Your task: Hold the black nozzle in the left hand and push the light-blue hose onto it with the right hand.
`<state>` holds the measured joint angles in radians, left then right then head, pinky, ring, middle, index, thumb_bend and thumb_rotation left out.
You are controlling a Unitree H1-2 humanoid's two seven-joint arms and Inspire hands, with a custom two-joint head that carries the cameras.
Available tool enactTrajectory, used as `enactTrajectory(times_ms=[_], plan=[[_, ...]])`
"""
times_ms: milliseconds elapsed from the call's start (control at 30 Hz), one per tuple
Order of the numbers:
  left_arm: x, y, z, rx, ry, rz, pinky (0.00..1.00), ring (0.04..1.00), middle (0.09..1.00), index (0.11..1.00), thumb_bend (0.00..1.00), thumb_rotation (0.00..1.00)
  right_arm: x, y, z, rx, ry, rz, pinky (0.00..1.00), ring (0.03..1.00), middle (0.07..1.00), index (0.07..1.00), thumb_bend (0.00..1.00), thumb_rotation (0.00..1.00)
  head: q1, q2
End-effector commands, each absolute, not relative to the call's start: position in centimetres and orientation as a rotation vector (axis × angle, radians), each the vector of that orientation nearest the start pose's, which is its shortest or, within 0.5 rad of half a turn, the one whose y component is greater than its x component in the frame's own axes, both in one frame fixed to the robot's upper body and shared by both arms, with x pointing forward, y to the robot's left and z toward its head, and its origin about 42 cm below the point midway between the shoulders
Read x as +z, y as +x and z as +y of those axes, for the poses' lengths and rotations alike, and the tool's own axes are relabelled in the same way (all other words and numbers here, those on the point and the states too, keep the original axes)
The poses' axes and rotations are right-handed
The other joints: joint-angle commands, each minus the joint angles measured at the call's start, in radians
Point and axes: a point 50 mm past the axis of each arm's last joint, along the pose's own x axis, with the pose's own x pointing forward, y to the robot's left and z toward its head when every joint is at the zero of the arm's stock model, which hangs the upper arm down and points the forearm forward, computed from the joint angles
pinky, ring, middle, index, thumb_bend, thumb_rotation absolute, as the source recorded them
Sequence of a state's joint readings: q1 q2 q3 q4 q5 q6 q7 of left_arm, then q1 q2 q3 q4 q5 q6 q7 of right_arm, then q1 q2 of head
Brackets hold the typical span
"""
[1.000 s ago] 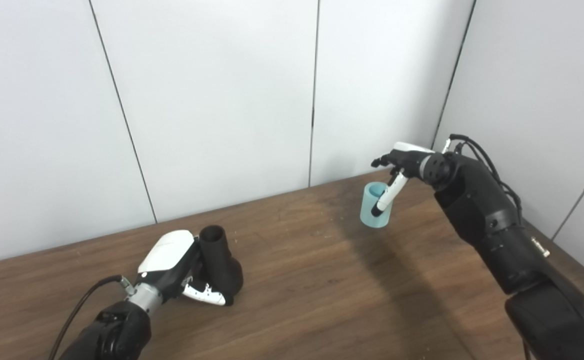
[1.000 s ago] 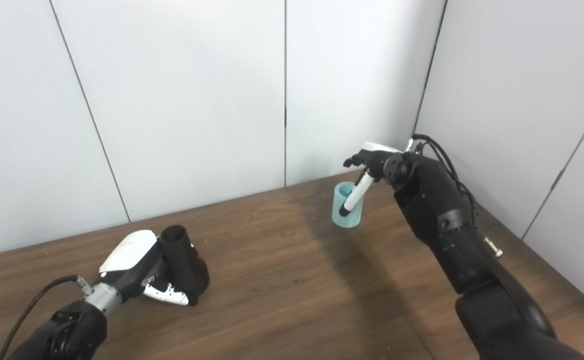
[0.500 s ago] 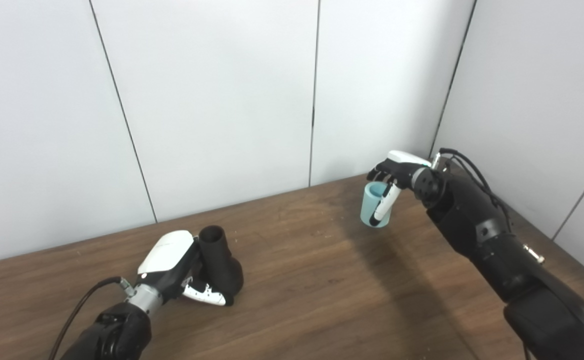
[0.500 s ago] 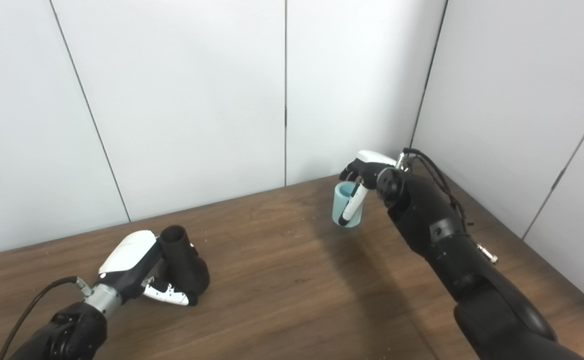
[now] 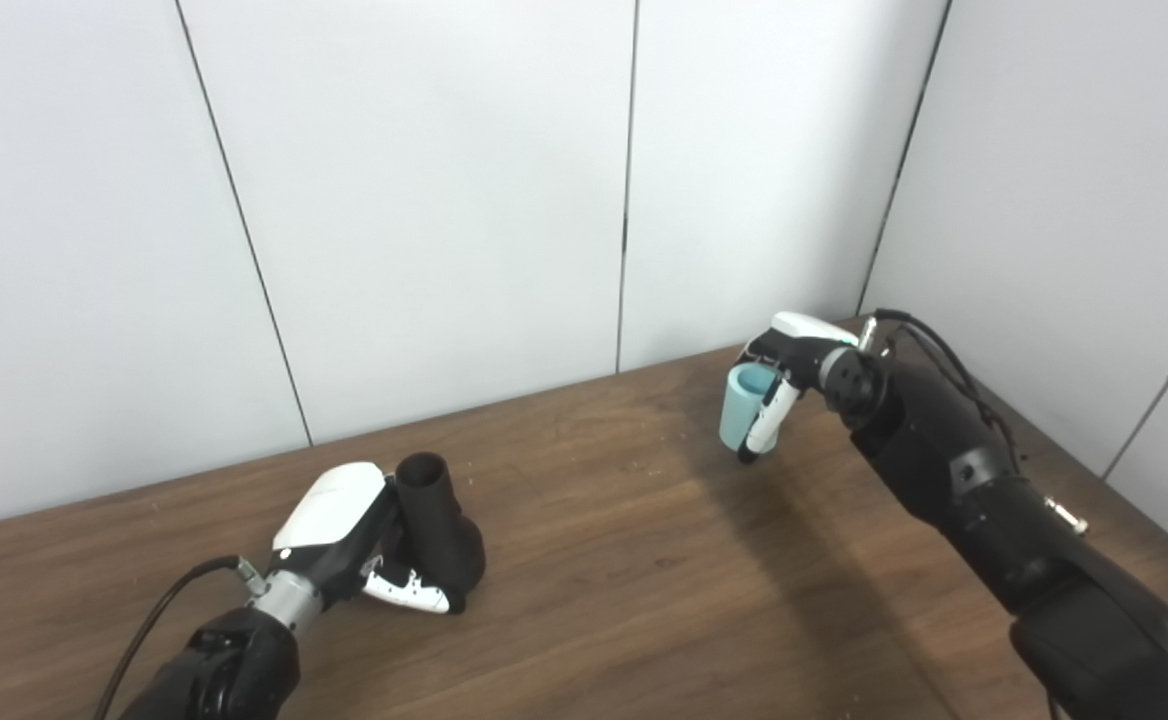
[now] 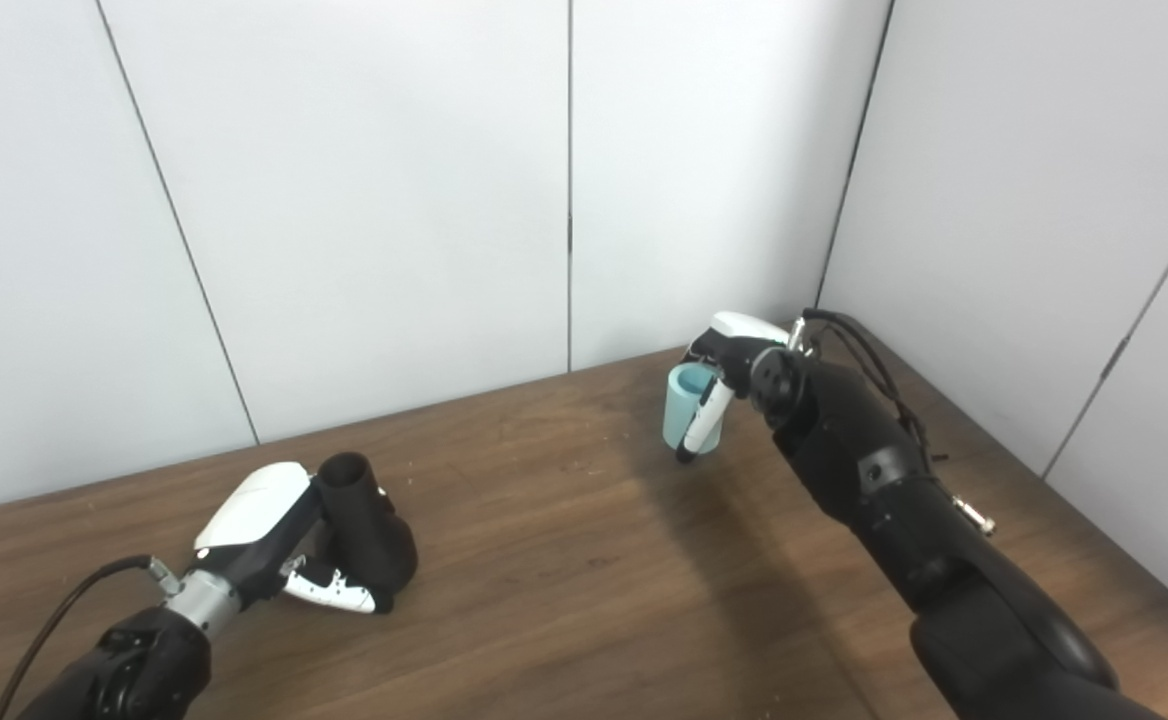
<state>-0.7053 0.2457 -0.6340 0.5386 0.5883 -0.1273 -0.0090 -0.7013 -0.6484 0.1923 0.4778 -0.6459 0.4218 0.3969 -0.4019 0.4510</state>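
Brown wooden counter carries everything, white panel walls behind. Right hand far right near the corner; its fingers are wrapped round the short light-blue cylindrical hose piece, open mouth facing up. Can't tell if the hose is off the counter or touching it. Left hand low on the near left; its fingers curl round the wide base of the black plastic nozzle, which rests on the counter, narrow neck upright, opening up. Key relation: nozzle lies well apart, left of and nearer than the right fingers; hose axis roughly upright like the neck. Judgement: hose needs carrying left and lining up mouth-to-neck before pushing; left hand also has to lift.
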Motion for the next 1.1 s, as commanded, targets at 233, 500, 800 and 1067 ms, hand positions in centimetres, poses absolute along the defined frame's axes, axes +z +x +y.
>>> enactTrajectory(times_ms=[233,500,800,1067], plan=[[8.6,41.6,15.5,-0.8,1.317,-0.045,0.58,0.507,0.493,0.48,0.53,0.0,30.5,47.9,-41.3,-0.163,-1.258,0.285,0.48,0.535,0.519,0.464,0.53,0.01,-0.005,0.007],[8.4,41.4,15.3,-0.805,1.329,-0.044,0.59,0.507,0.493,0.48,0.53,0.0,30.3,47.6,-41.6,-0.217,-1.246,0.217,0.38,0.435,0.512,0.477,0.52,0.0,0.0,0.015],[8.8,41.4,15.1,-0.81,1.328,-0.039,0.64,0.527,0.506,0.471,0.52,0.0,31.4,47.5,-39.5,-0.189,-1.246,0.126,0.44,0.478,0.488,0.467,0.52,0.0,0.036,0.028],[9.3,41.6,14.1,-0.818,1.342,-0.036,0.6,0.545,0.512,0.468,0.52,0.0,35.3,47.1,-32.9,-0.046,-1.178,-0.086,0.42,0.471,0.492,0.463,0.52,0.0,0.109,0.04]])
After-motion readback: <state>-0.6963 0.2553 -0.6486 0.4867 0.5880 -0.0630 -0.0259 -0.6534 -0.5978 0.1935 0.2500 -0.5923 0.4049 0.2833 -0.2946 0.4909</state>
